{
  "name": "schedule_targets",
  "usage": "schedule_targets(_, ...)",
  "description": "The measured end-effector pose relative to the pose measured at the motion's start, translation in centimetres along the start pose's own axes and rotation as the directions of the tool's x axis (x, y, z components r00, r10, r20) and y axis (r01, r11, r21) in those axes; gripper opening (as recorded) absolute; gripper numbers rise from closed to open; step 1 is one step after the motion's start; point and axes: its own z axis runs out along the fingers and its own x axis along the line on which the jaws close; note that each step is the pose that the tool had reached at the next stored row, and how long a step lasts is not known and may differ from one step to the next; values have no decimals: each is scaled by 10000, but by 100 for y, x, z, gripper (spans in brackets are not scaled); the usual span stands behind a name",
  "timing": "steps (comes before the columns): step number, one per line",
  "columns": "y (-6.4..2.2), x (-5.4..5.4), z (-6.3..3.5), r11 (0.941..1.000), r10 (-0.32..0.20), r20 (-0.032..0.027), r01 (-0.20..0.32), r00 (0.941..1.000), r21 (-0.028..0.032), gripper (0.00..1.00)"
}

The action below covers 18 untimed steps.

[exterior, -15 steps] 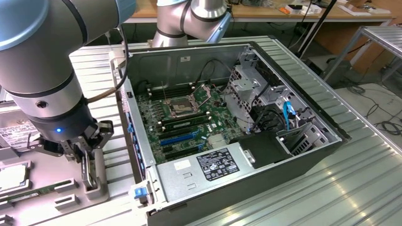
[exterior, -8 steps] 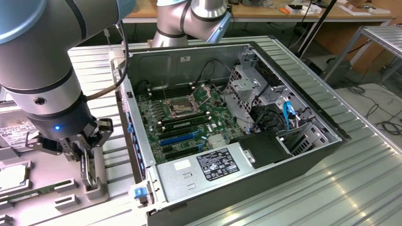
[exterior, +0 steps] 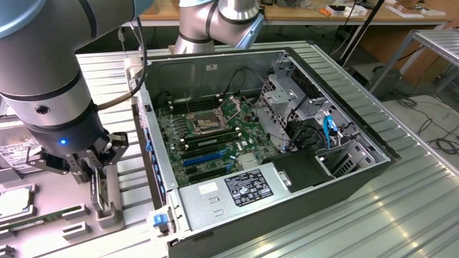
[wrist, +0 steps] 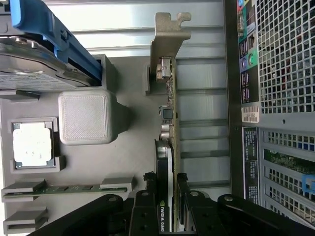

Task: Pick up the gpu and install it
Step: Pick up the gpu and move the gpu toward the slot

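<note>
This looks like a robotics lab or electronics workshop. A large grey robot arm (exterior: 43, 70) fills the upper left of the frame. In the centre, an open computer case (exterior: 323, 199) lies on its side on a ribbed metal table (exterior: 401, 215), its circuit board and wiring exposed. A grey moulded holder (wrist: 133, 152) keeps loose computer parts in fitted slots. Along the top edge runs a cluttered wooden workbench (exterior: 308, 16), and at the right edge loose cables (exterior: 430, 121) trail over the floor.

The gpu (wrist: 165, 164) is dark with a silver bracket (wrist: 170, 29); the tray (wrist: 133, 152) is grey.
</note>
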Motion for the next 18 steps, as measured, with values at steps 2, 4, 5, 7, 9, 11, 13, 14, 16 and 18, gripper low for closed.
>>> schedule_targets(2,1,0,-22,10000,0,0,0,10000,0,27)
schedule_targets(4,2,-1,-46,10000,0,0,0,10000,-1,27)
schedule_targets(5,2,-1,-58,10000,0,0,0,10000,-2,27)
schedule_targets(7,3,-2,-89,10000,0,0,0,10000,-4,27)
schedule_targets(9,3,-3,-122,10000,1,-1,-1,10000,-8,27)
schedule_targets(11,3,-4,-149,10000,1,-2,-1,10000,-12,27)
schedule_targets(13,4,-4,-169,10000,1,-1,-1,10000,-17,27)
schedule_targets(14,4,-5,-181,10000,1,-2,-1,10000,-19,27)
schedule_targets(16,5,-5,-189,10000,1,-1,-1,10000,-25,27)
schedule_targets(18,5,-5,-189,10000,1,0,-1,10000,-25,27)
